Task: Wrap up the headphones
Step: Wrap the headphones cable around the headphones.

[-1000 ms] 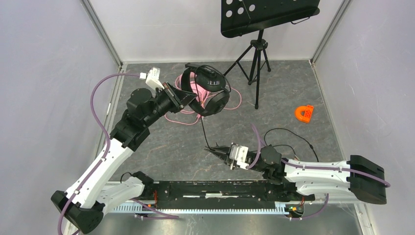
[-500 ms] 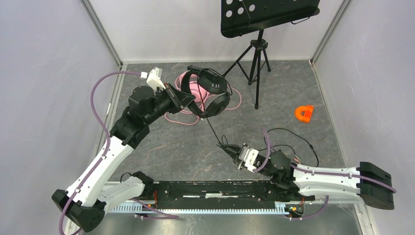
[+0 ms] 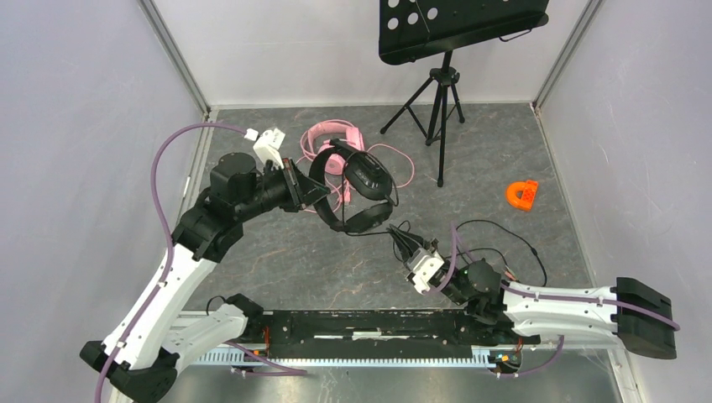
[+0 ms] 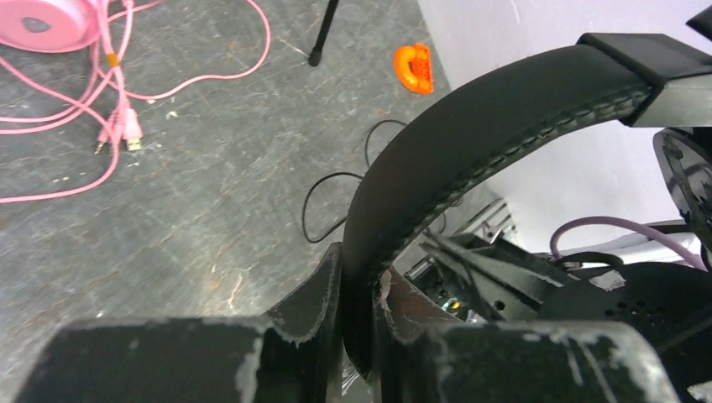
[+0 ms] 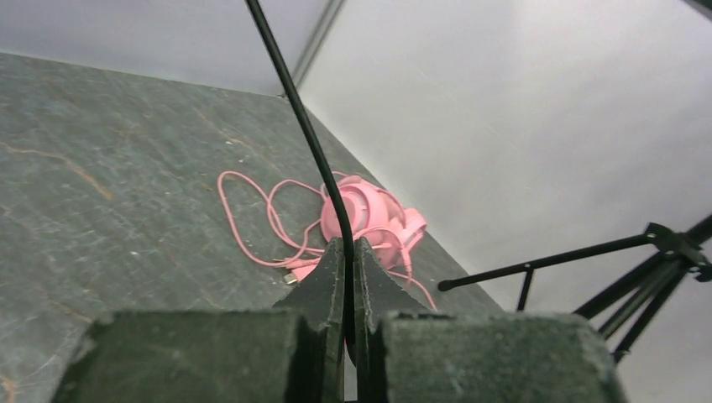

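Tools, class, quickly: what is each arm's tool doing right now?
Left tool: closed, holding the black headset by its headband.
Right tool: closed, pinching that headset's thin black cable.

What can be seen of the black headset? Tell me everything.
The black headset is matte and over-ear, with two round cups and a padded, stitched headband that looks like leather. The left claw is shut on the headband, holding it tilted beside the pink headset. Its thin black cable runs to the right claw, which pinches it; slack loops on the table.
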